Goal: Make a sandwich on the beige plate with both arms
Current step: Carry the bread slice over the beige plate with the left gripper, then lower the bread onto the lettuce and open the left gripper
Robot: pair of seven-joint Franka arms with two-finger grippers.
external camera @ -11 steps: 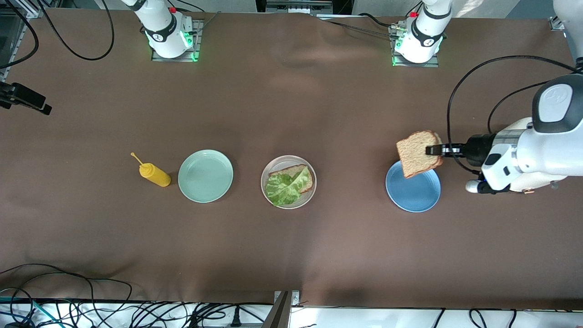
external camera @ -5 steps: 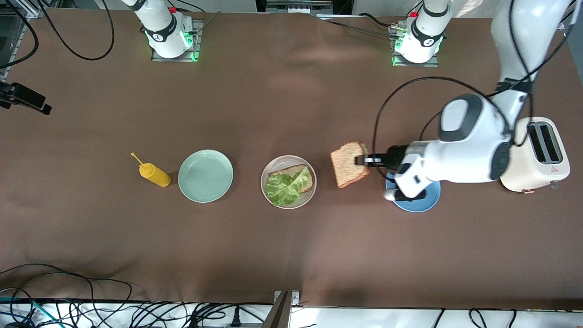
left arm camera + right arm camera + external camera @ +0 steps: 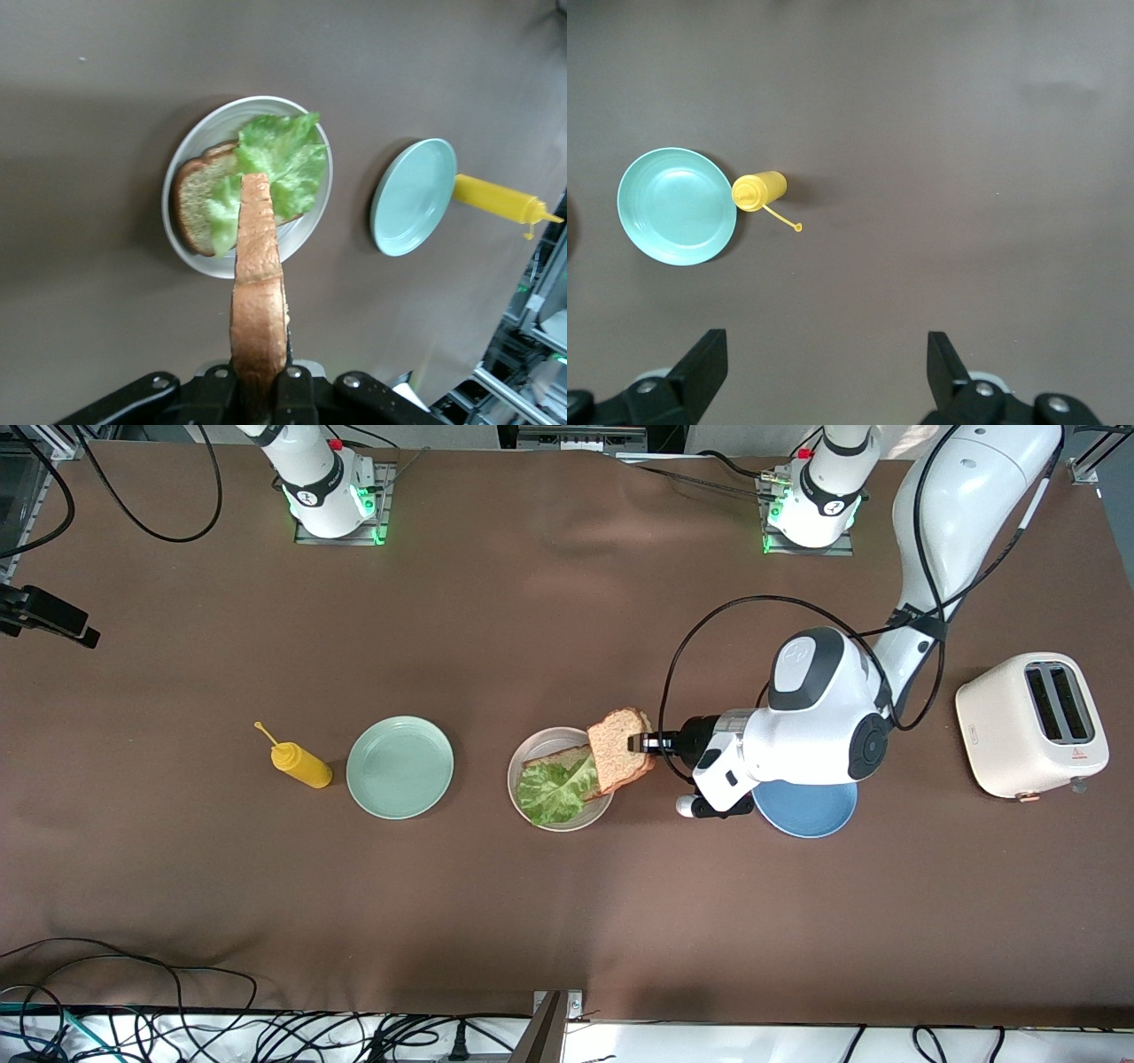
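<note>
Holding a square brown wholegrain bread slice (image 3: 620, 750) edge-up, my left gripper (image 3: 640, 742) has its jaws clamped on it over the round beige plate (image 3: 532, 748), where ruffled green lettuce (image 3: 555, 790) half hides another slice (image 3: 202, 202). My right gripper (image 3: 826, 372), jaws apart, waits above bare table at the left edge, away from the mint-green plate (image 3: 675, 205) and yellow squeeze bottle (image 3: 760, 191).

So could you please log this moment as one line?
left gripper: shut on bread slice, over beige plate | lettuce: on bottom slice | right gripper: open, waiting

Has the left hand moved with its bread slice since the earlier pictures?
Yes. The left hand carried the bread slice from over the blue plate to the beige plate.
</note>
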